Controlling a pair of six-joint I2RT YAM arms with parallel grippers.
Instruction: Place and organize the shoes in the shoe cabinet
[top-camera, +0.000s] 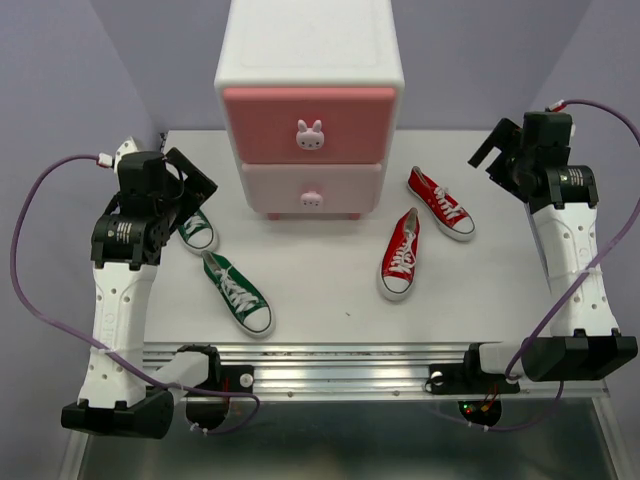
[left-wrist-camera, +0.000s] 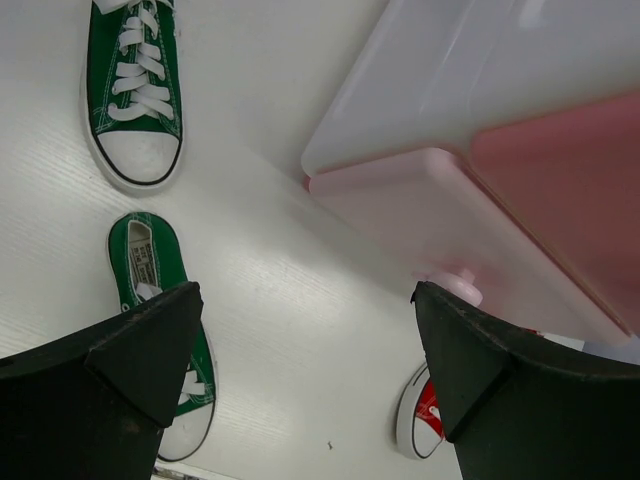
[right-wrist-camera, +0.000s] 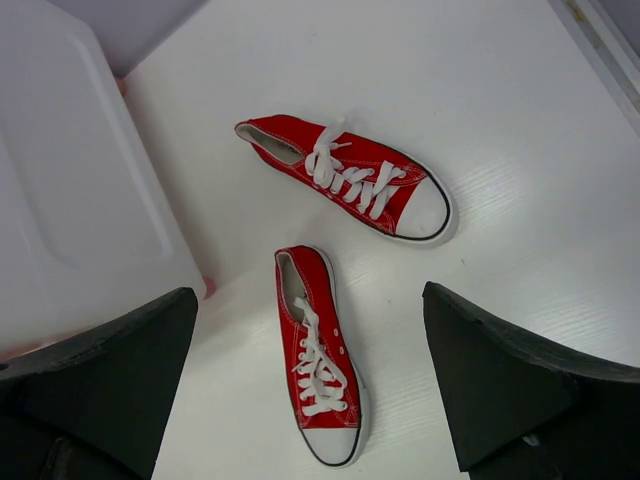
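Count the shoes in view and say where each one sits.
4. Red shoe right of the shoe cabinet; second red shoe nearer, toward centre; green shoe front-left; second green shoe partly under the left arm. Shut drawers could hide more.

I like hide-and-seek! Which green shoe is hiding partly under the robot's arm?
The back green shoe, partly tucked under the left arm. The front green shoe lies fully uncovered.
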